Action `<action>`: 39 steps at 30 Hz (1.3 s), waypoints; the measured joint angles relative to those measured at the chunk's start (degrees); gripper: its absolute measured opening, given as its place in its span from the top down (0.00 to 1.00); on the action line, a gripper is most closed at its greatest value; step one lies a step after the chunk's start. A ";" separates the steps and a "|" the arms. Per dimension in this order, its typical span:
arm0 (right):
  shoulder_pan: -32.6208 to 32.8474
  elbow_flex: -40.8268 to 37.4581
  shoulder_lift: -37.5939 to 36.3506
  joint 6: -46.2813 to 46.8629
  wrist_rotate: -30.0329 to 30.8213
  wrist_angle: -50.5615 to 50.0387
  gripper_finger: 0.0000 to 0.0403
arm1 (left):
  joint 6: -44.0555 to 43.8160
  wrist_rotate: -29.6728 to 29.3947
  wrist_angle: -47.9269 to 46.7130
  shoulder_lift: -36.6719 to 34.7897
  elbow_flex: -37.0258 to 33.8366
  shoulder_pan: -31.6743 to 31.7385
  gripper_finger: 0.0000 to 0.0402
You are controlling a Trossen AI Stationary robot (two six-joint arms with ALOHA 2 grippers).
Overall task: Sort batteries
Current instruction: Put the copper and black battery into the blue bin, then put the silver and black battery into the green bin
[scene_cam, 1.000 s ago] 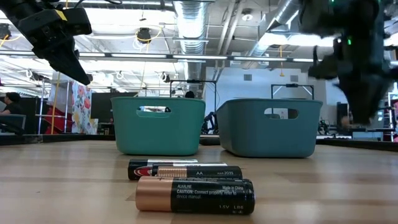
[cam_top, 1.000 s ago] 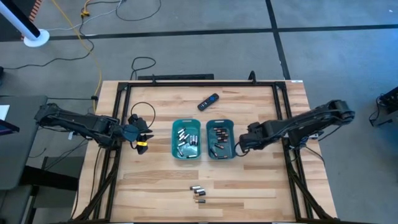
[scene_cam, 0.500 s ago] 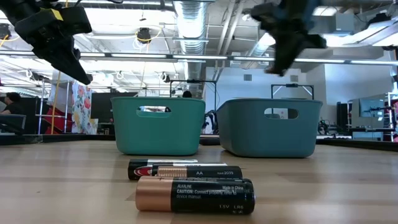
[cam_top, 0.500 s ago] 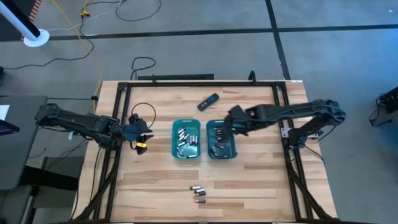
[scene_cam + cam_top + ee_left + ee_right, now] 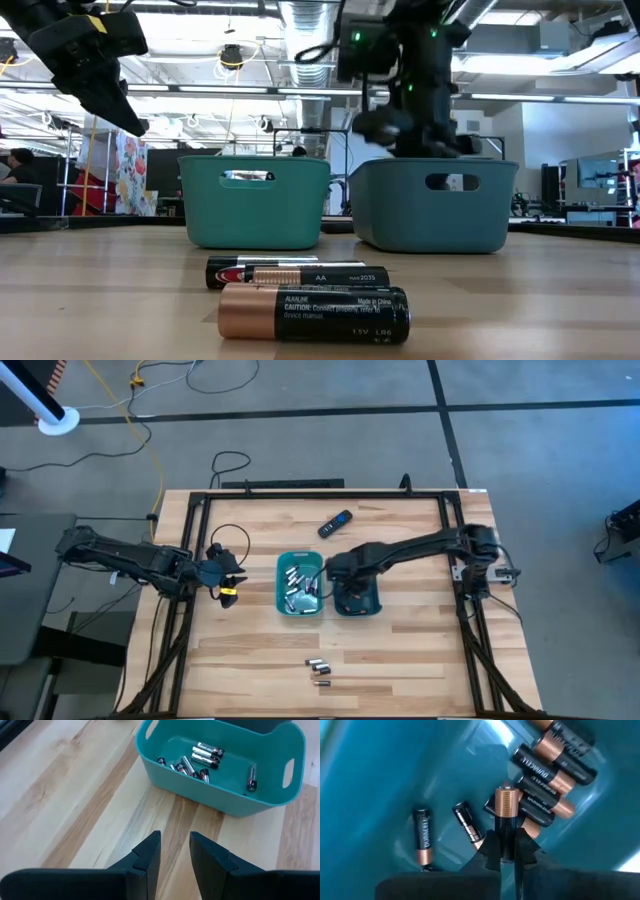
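Two teal trays stand mid-table: the left tray [image 5: 299, 600] holds silvery batteries [image 5: 197, 762], and the right tray [image 5: 368, 600] holds dark batteries with coppery ends [image 5: 555, 750]. My right gripper [image 5: 506, 845] hangs over the right tray's inside, pointing down, shut on one dark battery [image 5: 506, 812]. In the low view its fingers reach below that tray's rim [image 5: 435, 165]. My left gripper [image 5: 175, 855] waits to the left of the left tray, raised and tipped downward, open with nothing between its fingers. A few loose batteries [image 5: 319, 668] lie near the table's front edge. My right gripper pinches the dark body [image 5: 506, 834] of the battery between its two fingers, at the end away from the coppery cap. The fingers come from above, pointing down. The battery stands on end, coppery cap [image 5: 506, 800] lowest, clear of the batteries on the tray floor.
A black remote [image 5: 335, 522] lies behind the trays toward the far edge. A black frame [image 5: 200, 510] runs along the table's sides and back. Bare wood [image 5: 420, 650] lies in front of the trays around the loose batteries.
My right gripper has swung from beside the right tray's right wall toward the table's left, ending over that tray's inside, and it has rolled about its own pointing line while staying shut.
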 joint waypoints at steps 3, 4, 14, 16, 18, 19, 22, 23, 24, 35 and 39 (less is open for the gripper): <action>0.47 0.02 2.12 0.44 -0.18 0.10 0.97 | -0.30 0.00 0.00 0.00 0.00 0.01 0.75; 0.60 0.02 2.38 0.74 -0.21 0.01 0.97 | -0.34 0.00 0.00 0.00 0.00 0.00 0.75; 1.03 0.07 1.64 1.95 -0.22 0.05 0.80 | -3.36 0.01 0.00 0.00 0.00 0.00 0.75; 1.01 0.07 1.64 1.97 -0.22 0.04 0.77 | -3.36 0.00 0.00 0.01 0.00 0.00 0.75; 1.01 0.07 1.64 2.02 -0.19 0.11 0.75 | -3.53 0.00 0.00 0.02 0.00 0.01 0.75; 1.01 0.07 1.64 2.07 -0.18 0.07 0.73 | -3.68 0.02 -0.02 0.00 0.00 0.01 0.75; 1.01 0.07 1.64 2.31 -0.13 0.07 0.69 | -3.80 1.20 -0.56 0.02 0.00 0.01 0.73; 1.01 0.07 1.64 2.49 -0.09 0.07 0.68 | -3.98 1.80 -1.07 0.02 0.00 0.00 0.72; 1.01 0.07 1.64 2.63 -0.07 0.08 0.66 | -4.49 1.95 -1.75 0.02 0.00 0.00 0.70; 1.28 1.46 1.64 2.46 0.02 -0.46 0.53 | -3.83 -3.00 -4.58 0.02 0.00 -0.01 0.52; 1.71 5.53 1.64 -0.98 0.04 -1.22 0.54 | -5.04 -1.63 -4.46 0.02 0.00 -0.01 0.53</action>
